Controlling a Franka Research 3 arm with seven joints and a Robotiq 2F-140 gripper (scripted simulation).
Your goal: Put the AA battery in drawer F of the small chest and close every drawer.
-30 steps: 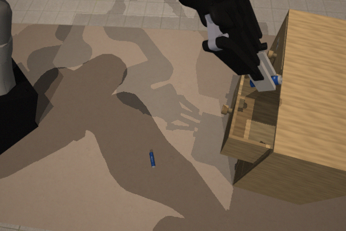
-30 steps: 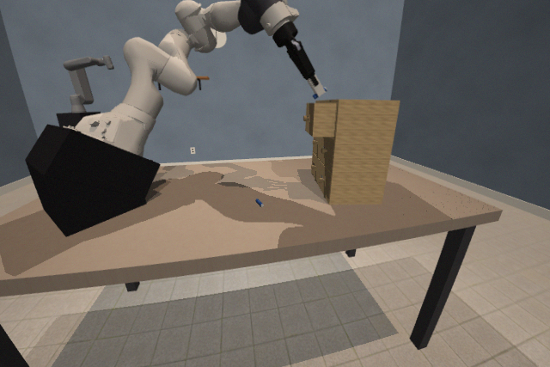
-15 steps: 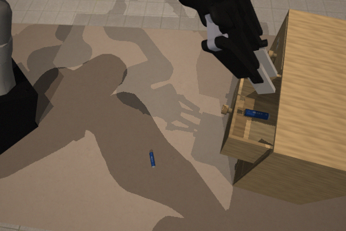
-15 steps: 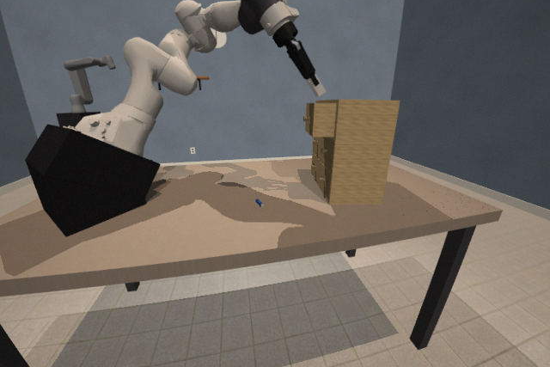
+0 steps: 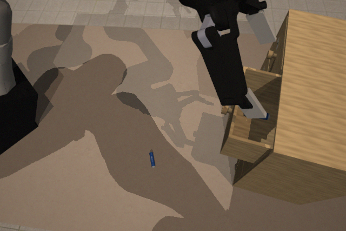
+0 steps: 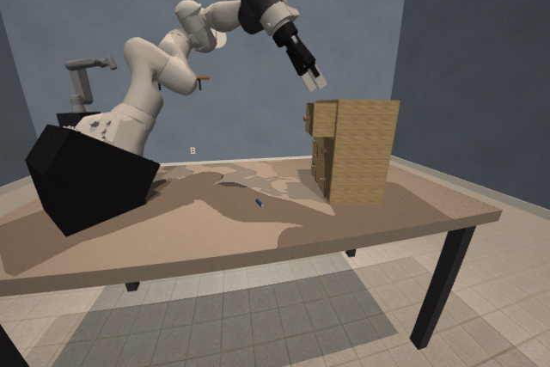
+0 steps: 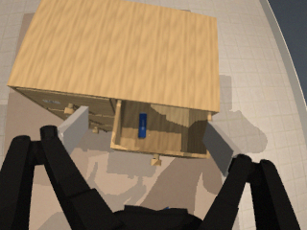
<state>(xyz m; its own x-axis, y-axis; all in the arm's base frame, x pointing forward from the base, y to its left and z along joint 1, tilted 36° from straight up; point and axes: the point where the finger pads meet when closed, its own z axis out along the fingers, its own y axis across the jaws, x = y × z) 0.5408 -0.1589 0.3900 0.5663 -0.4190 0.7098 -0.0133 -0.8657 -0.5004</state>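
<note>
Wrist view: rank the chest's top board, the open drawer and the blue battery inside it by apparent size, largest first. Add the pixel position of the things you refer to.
1. top board [image 5: 312,88] [image 7: 120,53]
2. open drawer [image 5: 245,144] [image 6: 325,119] [image 7: 160,152]
3. blue battery [image 5: 267,116] [image 7: 142,126]
</note>
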